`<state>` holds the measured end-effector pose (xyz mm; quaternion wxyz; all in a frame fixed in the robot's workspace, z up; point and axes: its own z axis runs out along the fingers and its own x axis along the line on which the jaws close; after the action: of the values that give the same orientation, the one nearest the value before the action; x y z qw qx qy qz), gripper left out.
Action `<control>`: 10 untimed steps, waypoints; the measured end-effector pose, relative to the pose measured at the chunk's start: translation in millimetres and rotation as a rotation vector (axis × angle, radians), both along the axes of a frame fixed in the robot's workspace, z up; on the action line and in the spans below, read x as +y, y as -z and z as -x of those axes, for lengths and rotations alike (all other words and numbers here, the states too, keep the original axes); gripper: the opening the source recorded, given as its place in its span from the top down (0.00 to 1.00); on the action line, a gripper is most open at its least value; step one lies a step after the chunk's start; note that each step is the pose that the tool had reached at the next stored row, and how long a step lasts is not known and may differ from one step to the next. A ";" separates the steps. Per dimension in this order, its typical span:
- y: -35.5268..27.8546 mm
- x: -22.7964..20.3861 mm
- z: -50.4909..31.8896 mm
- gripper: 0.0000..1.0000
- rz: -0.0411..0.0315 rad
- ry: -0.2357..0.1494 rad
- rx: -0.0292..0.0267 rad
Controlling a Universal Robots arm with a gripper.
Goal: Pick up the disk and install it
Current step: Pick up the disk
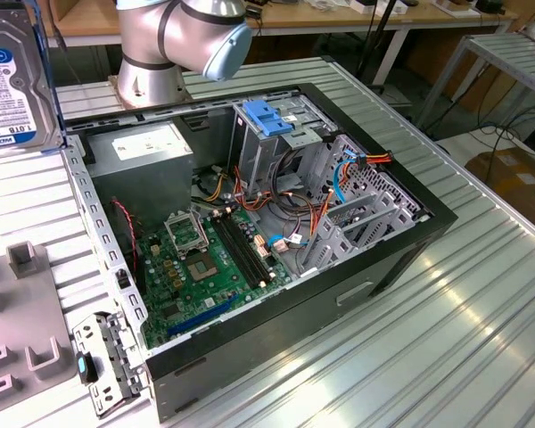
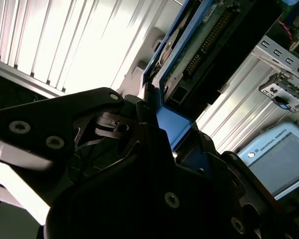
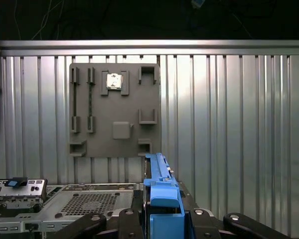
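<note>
The disk, a silver-grey drive with a white-and-blue label, hangs in the air at the exterior view's upper left, above the ribbed table. In the second wrist view its green circuit side and a blue rail run away from my gripper. In the first wrist view the blue rail stands on edge between the black fingers of my gripper. The gripper is shut on the disk. The open computer case lies flat on the table, its metal drive cage topped by a blue latch piece.
The arm's base stands behind the case. A grey power supply box and the motherboard fill the case. A grey fixture plate lies on the table, with the case's swung-open rear slot latch next to it. A pendant screen shows nearby.
</note>
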<state>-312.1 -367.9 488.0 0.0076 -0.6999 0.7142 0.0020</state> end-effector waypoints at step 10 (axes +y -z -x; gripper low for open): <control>0.2 0.0 -11.3 0.63 -0.0001 0.000 0.0000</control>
<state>-300.8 -368.0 487.8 0.0076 -0.6999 0.7142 0.0020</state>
